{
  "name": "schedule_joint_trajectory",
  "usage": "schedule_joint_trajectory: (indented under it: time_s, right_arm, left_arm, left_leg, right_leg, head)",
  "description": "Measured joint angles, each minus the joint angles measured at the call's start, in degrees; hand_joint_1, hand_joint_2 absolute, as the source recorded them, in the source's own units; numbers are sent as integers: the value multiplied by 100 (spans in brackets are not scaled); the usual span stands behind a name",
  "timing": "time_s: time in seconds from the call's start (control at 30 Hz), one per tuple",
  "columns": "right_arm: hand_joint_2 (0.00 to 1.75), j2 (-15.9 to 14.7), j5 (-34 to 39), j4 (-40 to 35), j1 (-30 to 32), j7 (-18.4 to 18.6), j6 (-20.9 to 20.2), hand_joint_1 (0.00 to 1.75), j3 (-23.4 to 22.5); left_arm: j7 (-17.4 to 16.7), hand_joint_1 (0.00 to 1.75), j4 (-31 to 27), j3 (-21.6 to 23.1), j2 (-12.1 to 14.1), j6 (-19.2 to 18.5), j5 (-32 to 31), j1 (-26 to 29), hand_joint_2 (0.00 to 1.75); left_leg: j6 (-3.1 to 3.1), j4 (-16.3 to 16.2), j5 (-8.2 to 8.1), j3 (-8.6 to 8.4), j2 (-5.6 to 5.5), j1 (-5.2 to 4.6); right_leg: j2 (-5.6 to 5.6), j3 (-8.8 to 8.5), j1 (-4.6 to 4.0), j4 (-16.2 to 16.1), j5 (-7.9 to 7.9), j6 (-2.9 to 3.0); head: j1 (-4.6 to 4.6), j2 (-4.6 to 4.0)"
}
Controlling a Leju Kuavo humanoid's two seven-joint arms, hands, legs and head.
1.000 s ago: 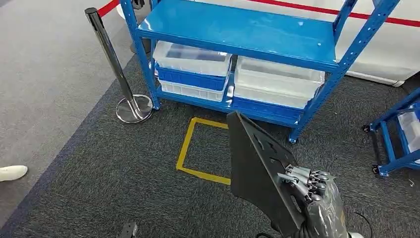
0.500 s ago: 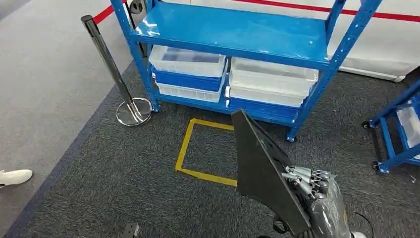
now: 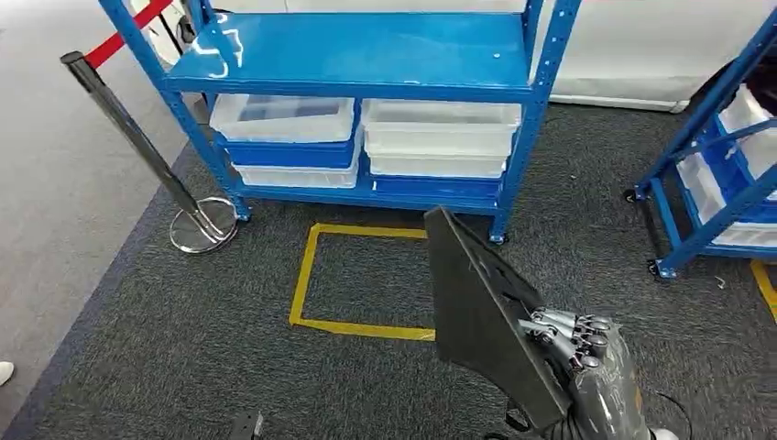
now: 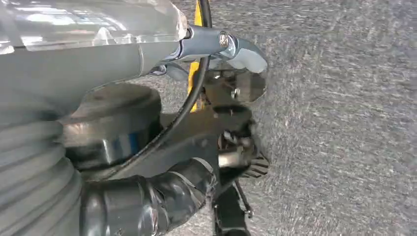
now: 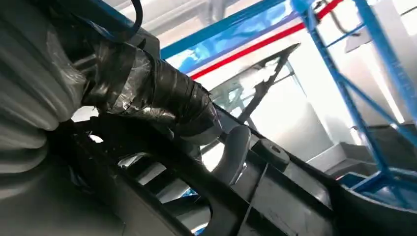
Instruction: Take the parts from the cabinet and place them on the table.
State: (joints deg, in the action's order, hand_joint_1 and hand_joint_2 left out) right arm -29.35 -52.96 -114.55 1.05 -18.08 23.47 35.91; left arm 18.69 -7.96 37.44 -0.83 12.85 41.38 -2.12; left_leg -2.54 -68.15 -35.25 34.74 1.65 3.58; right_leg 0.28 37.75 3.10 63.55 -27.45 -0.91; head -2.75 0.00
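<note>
My right hand (image 3: 573,341) grips a large flat black part (image 3: 476,302) by its lower edge, low in the head view, and holds it tilted on edge above the carpet. Close up in the right wrist view, the dark taped fingers (image 5: 162,98) wrap over the black part (image 5: 295,196), which has ribs and cut-outs. My left hand (image 4: 137,211) hangs over grey carpet with a dark part held in it; how its fingers lie is unclear.
A blue shelf rack (image 3: 366,55) stands ahead with white and blue bins (image 3: 440,137) on its lower level. A yellow tape square (image 3: 307,275) marks the carpet before it. A chrome post (image 3: 119,119) stands left. Another blue rack (image 3: 705,183) stands right.
The whole picture has shifted: the camera turned, so the rack now sits further left and the right-hand rack shows more. The black part stays in my right hand.
</note>
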Motion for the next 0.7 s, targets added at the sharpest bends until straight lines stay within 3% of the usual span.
schedule_joint_trajectory:
  time_s: [0.03, 0.07, 0.1, 0.13, 0.2, 0.23, 0.27, 0.3, 0.33, 0.37, 0.4, 0.43, 0.47, 0.5, 0.53, 0.57, 0.6, 0.63, 0.67, 0.7]
  right_arm:
    - [175, 0, -15, 0, 1, -6, 7, 175, 0]
    - [175, 0, -26, 2, 4, -9, 11, 175, 0]
    - [175, 0, -37, 2, 6, -9, 15, 175, 0]
    - [175, 0, -52, 2, 6, -9, 15, 175, -2]
    - [175, 0, -79, -2, 6, -9, 17, 175, -11]
    - [175, 4, -83, -2, 12, -9, 17, 175, -11]
    - [175, 26, -85, -2, -16, -9, 17, 175, -11]
    - [175, 24, -90, 4, 10, -9, 17, 175, -13]
    - [175, 24, -98, 2, 13, -9, 24, 175, -18]
    - [175, 24, -101, 0, 24, -7, 22, 175, -20]
    - [175, 20, -103, -5, 28, -4, 24, 175, -26]
    - [175, 17, -101, -9, 48, -4, 24, 175, -46]
    - [175, 13, -103, -9, 17, -7, 22, 175, -57]
    - [175, 11, -103, -9, 9, -7, 22, 175, -61]
    - [175, 15, -103, -9, 12, -7, 24, 175, -61]
    - [175, 13, -105, -9, 21, -7, 24, 175, -63]
    - [175, 11, -105, -7, 27, -4, 24, 175, -66]
    - [175, 11, -105, -7, 28, -4, 26, 175, -66]
    - [175, 11, -107, -7, 28, -7, 26, 175, -72]
    - [175, 11, -107, -9, 27, -4, 28, 175, -87]
  left_arm:
    - [0, 0, 0, 4, -2, 0, 0, 7, 175]
    - [0, 0, 0, 7, -2, 0, 2, 15, 175]
    - [0, 0, 0, 7, -2, 2, 4, 22, 175]
    - [0, 0, 0, 7, -2, 2, 4, 21, 175]
    - [0, 0, 0, 9, -2, 0, 9, 13, 175]
    - [0, 0, 4, 9, 63, 2, 9, 19, 175]
    - [-3, 0, 27, 20, 57, -4, 20, 50, 175]
    - [9, 0, 26, 24, 61, -7, 20, 32, 175]
    - [-2, 0, 24, 33, 24, -4, 26, 15, 175]
    - [-2, 0, 28, 33, 48, -4, 48, 20, 175]
    - [0, 0, 28, 39, 22, -13, 46, 16, 175]
    - [-2, 0, 28, 39, 26, -11, 53, 6, 175]
    - [4, 0, 28, 42, 24, -11, 52, 7, 175]
    - [4, 0, 28, 44, 24, -13, 52, 11, 175]
    - [4, 0, 28, 50, 20, -15, 55, 21, 175]
    - [4, 0, 28, 55, 11, -15, 55, 33, 175]
    - [2, 0, 28, 59, 9, -15, 55, 33, 175]
    - [0, 0, 28, 59, 2, -15, 55, 29, 175]
    - [-2, 0, 28, 59, -9, -13, 55, 20, 175]
    - [-2, 0, 28, 61, -9, -13, 55, 12, 175]
  left_leg:
    - [43, -483, -222, 219, -46, -49]
    - [96, -842, -332, 383, -77, -93]
    - [169, -946, -285, 436, -95, -145]
    - [297, -770, -103, 364, -117, -221]
    - [618, 93, 385, -12, -284, -379]
    - [865, 524, 542, -173, -673, -481]
    - [988, 622, 572, -212, -862, -475]
    - [930, 697, 617, -239, -805, -506]
    - [930, 721, 628, -251, -735, -530]
    - [923, 796, 657, -293, -661, -528]
    - [868, 1046, 736, -386, -523, -435]
    - [762, 1117, 787, -427, -428, -443]
    - [768, 1176, 803, -443, -352, -441]
    - [746, 1177, 814, -433, -261, -441]
    - [732, 1164, 804, -426, -159, -441]
    - [713, 1147, 790, -413, -51, -440]
    - [693, 1122, 777, -401, 49, -432]
    - [665, 1094, 758, -387, 137, -425]
    - [627, 1046, 732, -371, 224, -410]
    - [577, 982, 693, -357, 297, -403]
  right_leg:
    - [64, 2, -41, -26, 24, 36]
    - [136, 6, -90, -39, 39, 61]
    - [214, 5, -143, -43, 49, 76]
    - [306, 4, -196, -44, 59, 91]
    - [483, -10, -314, -71, 88, 136]
    - [529, -7, -248, -94, 117, 165]
    - [628, 13, -325, -109, 151, 125]
    - [707, 31, -215, -129, 184, 109]
    - [799, 43, -189, -168, 220, 59]
    - [883, 40, -182, -224, 268, 14]
    - [863, 28, -234, -226, 267, 0]
    - [508, 60, -268, -160, 181, -25]
    - [239, 176, -264, 94, -56, -50]
    - [108, 323, -249, 460, -278, -86]
    - [50, 466, -218, 819, -452, -124]
    - [20, 551, -183, 1064, -529, -167]
    - [-10, 507, -158, 1046, -466, -206]
    - [-42, 354, -135, 823, -320, -239]
    - [-120, 73, -123, 383, -119, -260]
    - [-297, -259, -124, -122, 50, -265]
  head:
    - [0, -2]
    - [2, -2]
    - [0, 0]
    - [2, -2]
    - [7, -2]
    - [20, -2]
    - [62, -2]
    - [48, -2]
    - [51, -2]
    - [44, 0]
    - [44, -2]
    - [61, -2]
    - [98, -2]
    - [105, 0]
    - [103, -2]
    - [103, -2]
    - [105, -2]
    - [103, -2]
    - [105, -2]
    - [107, 0]
